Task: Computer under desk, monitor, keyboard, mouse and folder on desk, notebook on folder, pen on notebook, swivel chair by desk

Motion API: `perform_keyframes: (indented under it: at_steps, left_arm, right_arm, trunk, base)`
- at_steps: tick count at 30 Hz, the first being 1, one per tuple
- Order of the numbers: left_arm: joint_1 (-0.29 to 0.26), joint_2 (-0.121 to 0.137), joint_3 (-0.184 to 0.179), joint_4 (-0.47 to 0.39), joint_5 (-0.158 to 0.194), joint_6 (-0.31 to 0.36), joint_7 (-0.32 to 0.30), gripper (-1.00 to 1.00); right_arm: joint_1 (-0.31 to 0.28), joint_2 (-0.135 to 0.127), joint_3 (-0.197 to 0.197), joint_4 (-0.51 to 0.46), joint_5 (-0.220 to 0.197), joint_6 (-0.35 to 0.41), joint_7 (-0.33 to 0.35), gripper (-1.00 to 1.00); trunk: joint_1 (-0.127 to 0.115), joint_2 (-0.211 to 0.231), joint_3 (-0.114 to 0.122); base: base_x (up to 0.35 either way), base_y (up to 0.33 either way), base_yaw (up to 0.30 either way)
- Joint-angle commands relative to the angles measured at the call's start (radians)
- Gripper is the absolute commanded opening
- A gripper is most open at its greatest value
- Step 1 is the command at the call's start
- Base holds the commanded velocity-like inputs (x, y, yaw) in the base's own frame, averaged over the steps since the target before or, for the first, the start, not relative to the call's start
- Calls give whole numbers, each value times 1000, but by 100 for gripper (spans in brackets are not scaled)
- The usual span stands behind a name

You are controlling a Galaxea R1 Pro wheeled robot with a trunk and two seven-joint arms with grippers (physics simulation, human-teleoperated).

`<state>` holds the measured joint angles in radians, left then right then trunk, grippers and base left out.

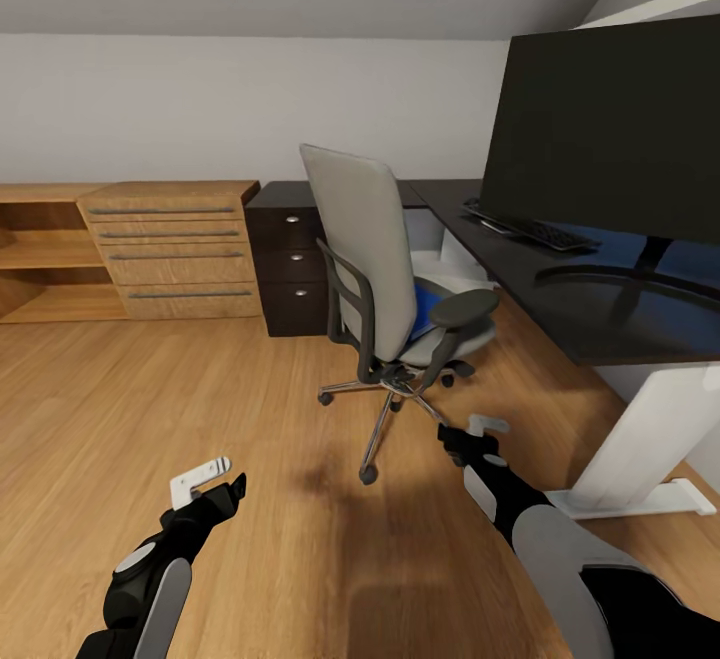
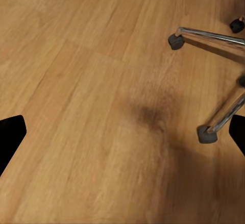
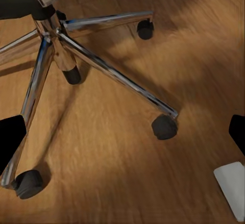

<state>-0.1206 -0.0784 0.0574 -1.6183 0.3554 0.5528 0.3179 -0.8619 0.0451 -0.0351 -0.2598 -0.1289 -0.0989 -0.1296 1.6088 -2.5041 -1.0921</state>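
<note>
Light wood cabinets (image 1: 170, 249) stand along the back wall at the far left and play no part in the task. Next to them, the black drawer unit (image 1: 290, 259) closes off the end of the desk (image 1: 560, 299).

The left gripper (image 1: 207, 477) hangs low over the bare wood floor (image 1: 150, 409), jaws spread and holding nothing. In the left wrist view its dark fingertips (image 2: 10, 137) sit at opposite edges with only floorboards and two chrome spokes between them. This reads as a carry posture for driving, not a reach.

The swivel chair (image 1: 385, 259) stands at centre with its back toward the robot, near the desk edge but apart from it. The blue folder (image 1: 428, 304) lies on the seat, partly hidden behind the backrest and the armrest (image 1: 465, 307). Neither notebook nor pen can be made out on it from this angle.

The right gripper (image 1: 478, 431) is just short of the chair's chrome base (image 3: 66, 45), also unclenched and empty. The right wrist view looks down on the spokes and casters (image 3: 164, 127). The seat is higher than either gripper, so lifting the folder would likely require raising an arm or coming round the chair's open side.

At the right, the monitor (image 1: 610, 129) already stands on the desk on its curved stand, with the keyboard (image 1: 530, 227) lying before it toward the back wall. Those two placements look satisfied. The mouse and the computer cannot be identified.
</note>
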Motion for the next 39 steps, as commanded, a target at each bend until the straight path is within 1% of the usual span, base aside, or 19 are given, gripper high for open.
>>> perform_keyframes:
  at_steps: [1, 5, 10, 12, 14, 15, 16, 19, 20, 24, 28, 31, 39]
  left_arm:
    - [-1, 0, 1, -1, 11, 5, 7, 100]
    - [-1, 0, 2, -1, 10, 7, 7, 100]
    - [-1, 0, 2, -1, 10, 7, 7, 100]
    - [-1, 0, 2, -1, 10, 7, 7, 100]
    - [-1, 0, 2, -1, 10, 6, 7, 100]
    - [-1, 0, 2, -1, 10, 6, 7, 100]
    - [-1, 0, 2, -1, 10, 6, 7, 100]
    - [-1, 0, 1, -1, 10, 6, 6, 100]
    - [-1, 0, 0, -1, 10, 6, 5, 100]
    - [-1, 2, -1, 0, 9, 6, 0, 100]
    - [-1, 4, -1, 3, 11, 7, -5, 100]
    - [-1, 5, 1, 20, 9, 5, -4, 100]
    - [-1, 3, 3, 26, 4, -3, 4, 100]
  right_arm:
    - [0, 1, -3, 2, -8, -24, 0, 100]
    - [0, 1, -3, 5, -8, -51, -1, 100]
    - [0, -1, -3, 3, -8, -61, -1, 100]
    - [0, -5, -2, -1, -8, -64, -2, 100]
    - [-1, -28, -5, -4, -8, -59, -6, 100]
    - [-1, -32, -5, -5, -8, -58, -9, 100]
    - [-4, -39, -5, -11, -8, -55, -28, 100]
    - [-18, -49, -4, -16, -8, -39, -70, 100]
    - [-35, -56, -5, -17, -8, -28, -86, 100]
    - [-67, -72, -5, -15, -14, -10, -105, 100]
    - [-83, -75, -4, 0, -16, -7, -112, 100]
    - [-85, -74, -1, 16, -12, -7, -113, 100]
    - [-85, -73, 0, 18, -11, -9, -113, 100]
  trunk:
    - [0, 0, -1]
    - [0, 0, -1]
    - [0, 0, -1]
    - [0, 0, -1]
    - [0, 0, -1]
    - [0, 0, -1]
    - [0, 0, -1]
    - [0, 0, -1]
    - [0, 0, -1]
    - [0, 0, -1]
    - [0, 0, -1]
    - [0, 0, -1]
    - [0, 0, -1]
  base:
    - [0, 0, 0]
    - [0, 0, 0]
    - [0, 0, 0]
    - [0, 0, 0]
    - [0, 0, 0]
    - [0, 0, 0]
    - [0, 0, 0]
    - [0, 0, 0]
    - [0, 0, 0]
    - [0, 0, 0]
    - [0, 0, 0]
    - [0, -46, 0]
    - [-1, -31, 0]
